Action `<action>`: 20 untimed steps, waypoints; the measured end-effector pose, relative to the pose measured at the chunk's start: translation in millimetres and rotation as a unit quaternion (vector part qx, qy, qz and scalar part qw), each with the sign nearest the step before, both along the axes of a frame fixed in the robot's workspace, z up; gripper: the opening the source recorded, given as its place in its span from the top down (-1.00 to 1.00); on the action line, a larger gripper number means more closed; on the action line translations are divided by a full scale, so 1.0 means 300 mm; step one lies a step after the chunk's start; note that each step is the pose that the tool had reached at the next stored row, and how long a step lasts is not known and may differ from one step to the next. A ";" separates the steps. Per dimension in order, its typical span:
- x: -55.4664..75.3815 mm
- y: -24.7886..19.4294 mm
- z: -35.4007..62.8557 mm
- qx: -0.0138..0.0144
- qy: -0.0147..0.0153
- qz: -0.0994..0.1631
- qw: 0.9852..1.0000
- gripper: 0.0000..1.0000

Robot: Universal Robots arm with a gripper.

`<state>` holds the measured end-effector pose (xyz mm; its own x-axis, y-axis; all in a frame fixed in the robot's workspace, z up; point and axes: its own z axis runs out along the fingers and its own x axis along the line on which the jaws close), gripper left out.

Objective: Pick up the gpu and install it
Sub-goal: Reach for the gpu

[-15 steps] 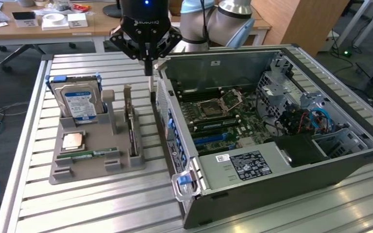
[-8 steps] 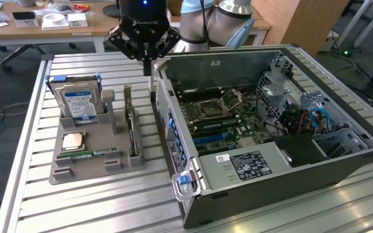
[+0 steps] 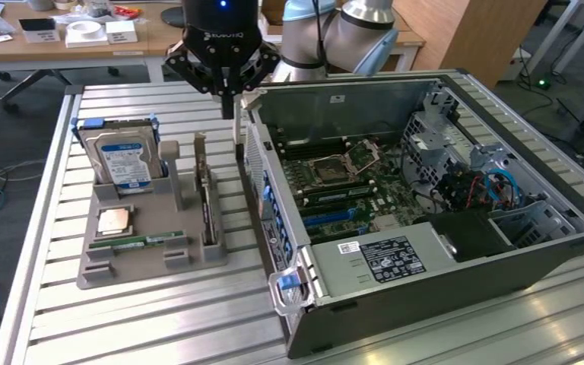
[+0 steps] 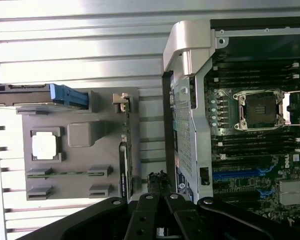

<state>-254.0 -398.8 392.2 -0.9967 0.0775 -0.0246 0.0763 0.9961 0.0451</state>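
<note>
The gpu [image 3: 207, 204] stands on edge in a slot of the grey holder [image 3: 140, 266], its silver bracket end pointing up and toward the back. In the wrist view the gpu [image 4: 124, 155] appears as a thin dark strip along the holder's side nearest the case. My gripper [image 3: 228, 103] hangs above the table behind the gpu, over the gap between the holder and the open computer case [image 3: 394, 266]. Its fingers are shut together with nothing between them. The wrist view shows the gripper [image 4: 159, 189] and its black linkages, apart from the card.
The holder also carries a hard drive with a blue label [image 3: 122, 156], a square processor [image 3: 115, 220] and a narrow green RAM stick [image 3: 134, 242]. The case lies on its side with the motherboard [image 3: 343, 190] exposed, including blue slots [image 3: 328, 218]. A slatted metal table [image 3: 150, 327] lies beneath.
</note>
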 end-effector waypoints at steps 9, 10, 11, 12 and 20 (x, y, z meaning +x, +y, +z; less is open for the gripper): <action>-0.019 0.000 0.000 0.000 0.000 0.000 1.000 0.79; -0.022 0.000 0.000 0.000 0.000 0.000 1.000 0.79; -0.024 0.000 0.000 0.000 0.000 0.000 1.000 0.79; -0.027 0.000 0.000 0.000 0.000 0.000 1.000 0.79; -0.044 0.000 0.000 0.000 0.000 0.000 1.000 0.79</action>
<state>-267.1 -398.8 392.1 -0.9967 0.0773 -0.0246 0.0761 0.9961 0.0452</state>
